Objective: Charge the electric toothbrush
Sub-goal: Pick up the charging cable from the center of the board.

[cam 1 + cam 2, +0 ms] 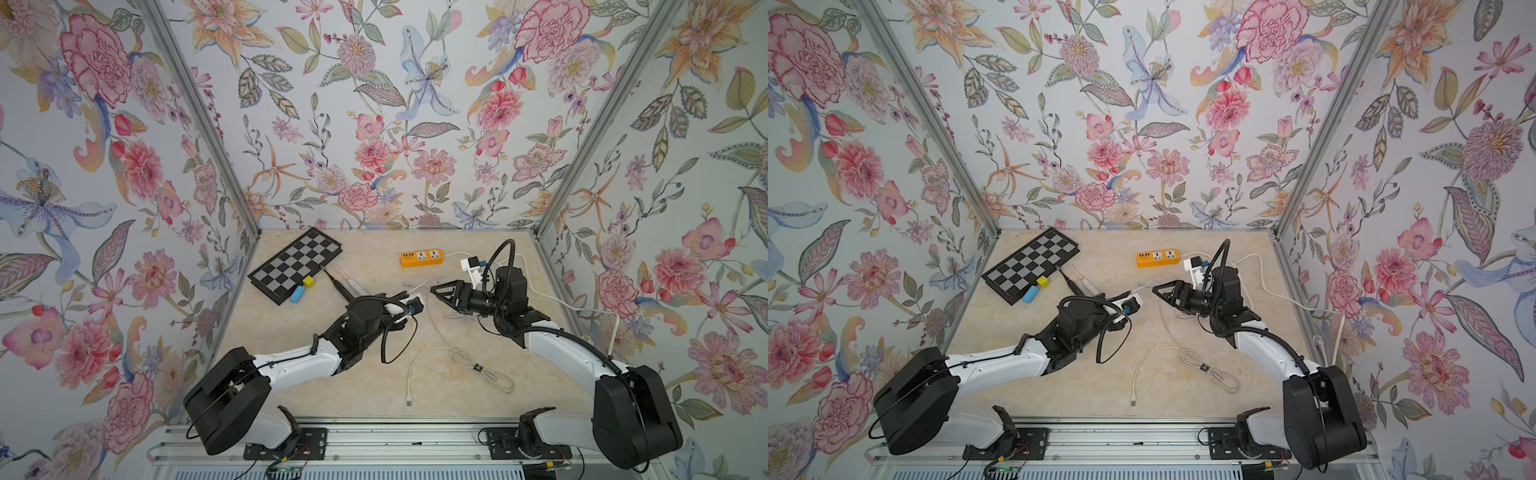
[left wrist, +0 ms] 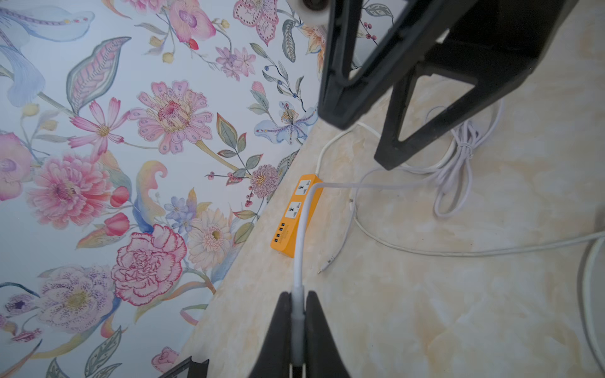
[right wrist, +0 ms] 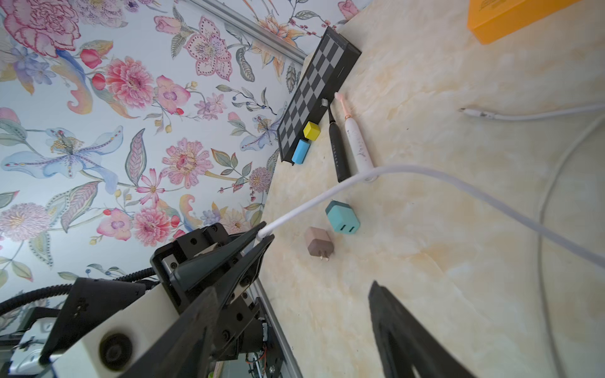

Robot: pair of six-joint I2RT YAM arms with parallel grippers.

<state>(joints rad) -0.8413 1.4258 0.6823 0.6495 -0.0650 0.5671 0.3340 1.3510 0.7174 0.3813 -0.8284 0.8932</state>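
Two electric toothbrushes lie side by side next to the chessboard: a black one (image 1: 338, 286) (image 3: 337, 147) and a white one with a pink head (image 1: 354, 284) (image 3: 358, 147). My left gripper (image 1: 406, 294) (image 2: 298, 294) (image 3: 266, 234) is shut on the plug end of a white cable (image 2: 302, 235) (image 3: 425, 171), held above the table. The cable arcs away towards a tied coil (image 1: 469, 365). My right gripper (image 1: 438, 296) (image 1: 1160, 296) (image 3: 293, 286) faces the left one a short way off, open and empty. An orange power strip (image 1: 422, 257) (image 2: 294, 216) lies at the back.
A teal adapter (image 3: 342, 217) and a brown adapter (image 3: 319, 245) lie below the left gripper. A yellow block (image 1: 308, 281) lies at the chessboard's edge, with a blue block (image 1: 296, 294) beside it. A loose cable end (image 3: 466, 112) and a USB plug (image 1: 409, 401) rest on the table.
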